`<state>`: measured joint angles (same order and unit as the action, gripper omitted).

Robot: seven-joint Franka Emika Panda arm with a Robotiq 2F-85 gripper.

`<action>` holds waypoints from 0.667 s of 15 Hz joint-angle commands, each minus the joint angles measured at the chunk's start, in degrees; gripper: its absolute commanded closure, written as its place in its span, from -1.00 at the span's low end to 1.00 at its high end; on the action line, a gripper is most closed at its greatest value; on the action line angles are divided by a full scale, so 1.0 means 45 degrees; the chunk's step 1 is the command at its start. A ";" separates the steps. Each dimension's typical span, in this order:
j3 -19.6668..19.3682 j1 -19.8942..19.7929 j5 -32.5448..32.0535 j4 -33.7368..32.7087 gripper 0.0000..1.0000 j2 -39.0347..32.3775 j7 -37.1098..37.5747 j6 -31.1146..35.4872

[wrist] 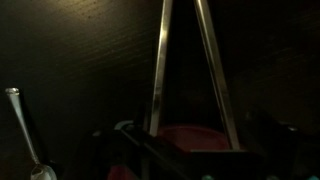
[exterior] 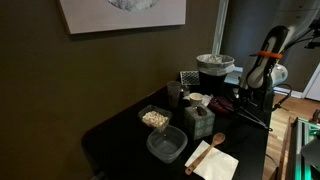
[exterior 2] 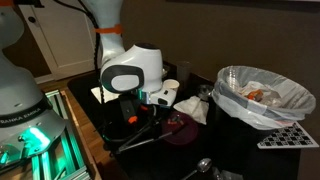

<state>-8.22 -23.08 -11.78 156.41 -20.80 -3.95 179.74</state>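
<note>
The gripper (exterior 2: 130,112) is seen low over the dark table (exterior: 112,138), left of centre in an exterior view, at the end of the white arm. The jaws are fully open. The fingers are lost in shadow there.

The nearest thing is a pair of metal tongs. A red dish (exterior 2: 180,130) lies on the table just beside the gripper, toward the lower right of it in that frame, between the gripper and the bin (exterior 2: 245,125). In the wrist view the dish is shown only as a red patch at the bottom edge, right of centre, so it is placed low and slightly to the right of the camera's line rather than dead centre. It appears round, so no long axis is offered to the jaws. Contact between gripper and dish cannot be confirmed.

Two thin metal rods (wrist: 160,70) are seen in the wrist view, close together at the top middle and spreading downward toward the dish. They belong to the tongs. A spoon (wrist: 20,125) is seen at the lower left of the wrist view, its handle running up the frame, well apart from the dish.
</note>
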 commanded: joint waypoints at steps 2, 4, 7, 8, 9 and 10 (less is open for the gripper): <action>-0.0155 0.0173 0.0698 -0.0029 -1.00 -0.0352 -0.0656 0.0176; -0.0246 0.0238 0.0788 -0.0051 -1.00 -0.0415 -0.0693 0.0146; -0.0355 0.0314 0.0845 -0.0117 -1.00 -0.0548 -0.0752 0.0111; -0.0373 0.0345 0.0865 -0.0139 -1.00 -0.0612 -0.0746 0.0112; -0.0408 0.0399 0.0877 -0.0158 -1.00 -0.0667 -0.0740 0.0104; -0.0400 0.0397 0.0894 -0.0169 -1.00 -0.0699 -0.0744 0.0089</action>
<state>-9.25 -22.55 -9.61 156.18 -22.40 -5.78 179.74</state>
